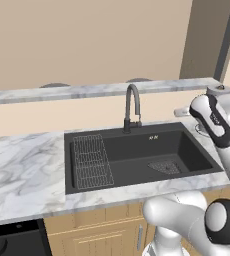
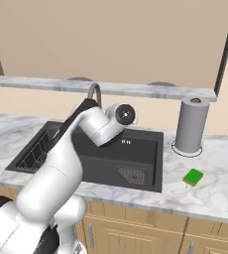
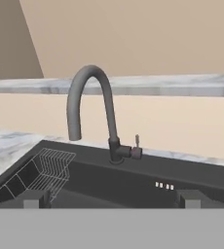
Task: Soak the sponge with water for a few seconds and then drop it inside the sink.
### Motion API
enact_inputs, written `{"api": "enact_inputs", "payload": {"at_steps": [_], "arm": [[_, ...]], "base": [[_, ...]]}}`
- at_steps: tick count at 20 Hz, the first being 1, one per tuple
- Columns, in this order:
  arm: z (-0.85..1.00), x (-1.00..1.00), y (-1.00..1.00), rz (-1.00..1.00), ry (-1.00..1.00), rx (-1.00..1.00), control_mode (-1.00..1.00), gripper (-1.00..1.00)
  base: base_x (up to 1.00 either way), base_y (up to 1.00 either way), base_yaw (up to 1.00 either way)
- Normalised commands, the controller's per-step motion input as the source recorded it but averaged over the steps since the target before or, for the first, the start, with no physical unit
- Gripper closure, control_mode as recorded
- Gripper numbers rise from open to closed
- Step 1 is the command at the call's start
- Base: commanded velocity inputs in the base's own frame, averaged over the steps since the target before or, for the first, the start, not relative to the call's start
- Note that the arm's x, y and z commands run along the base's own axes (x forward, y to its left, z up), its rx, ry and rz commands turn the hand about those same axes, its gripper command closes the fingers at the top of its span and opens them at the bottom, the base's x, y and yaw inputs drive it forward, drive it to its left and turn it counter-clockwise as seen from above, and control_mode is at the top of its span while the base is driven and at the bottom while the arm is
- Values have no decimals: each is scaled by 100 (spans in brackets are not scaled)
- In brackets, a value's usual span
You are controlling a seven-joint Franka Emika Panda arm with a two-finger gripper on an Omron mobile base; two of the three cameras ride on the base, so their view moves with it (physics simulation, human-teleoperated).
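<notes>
The sponge [image 2: 193, 177], a small bright green block, lies on the marble counter to the right of the sink [image 2: 144, 149], apart from the arm. The dark sink [image 1: 137, 150] holds a wire rack [image 1: 90, 162] on its left side and a mesh drain [image 1: 164, 166] on its right. No water runs from the grey gooseneck faucet [image 3: 89, 97]. My gripper [image 3: 111, 199] is open and holds nothing. It hovers over the sink's front part, facing the faucet and its small lever [image 3: 137, 144]. In the right base view my arm covers most of the faucet.
A grey upright cylinder [image 2: 190, 124] stands on the counter behind the sponge. A raised marble ledge [image 1: 87, 91] runs along the wall behind the sink. Marble counter [image 1: 22, 170] stretches to the sink's left. Wooden cabinets sit below.
</notes>
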Motion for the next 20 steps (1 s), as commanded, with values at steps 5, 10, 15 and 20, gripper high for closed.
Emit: {"api": "enact_inputs", "payload": {"at_steps": [5,10,15,20], "arm": [[-18,0,54,-4,-1,0,-100,-100],[-29,0,29,-3,-3,0,-100,-100],[-37,0,2,0,-6,0,-100,-100],[-28,0,0,0,-5,0,-100,-100]], "base": [[0,0,0],[0,0,0],[0,0,0],[0,0,0]]}}
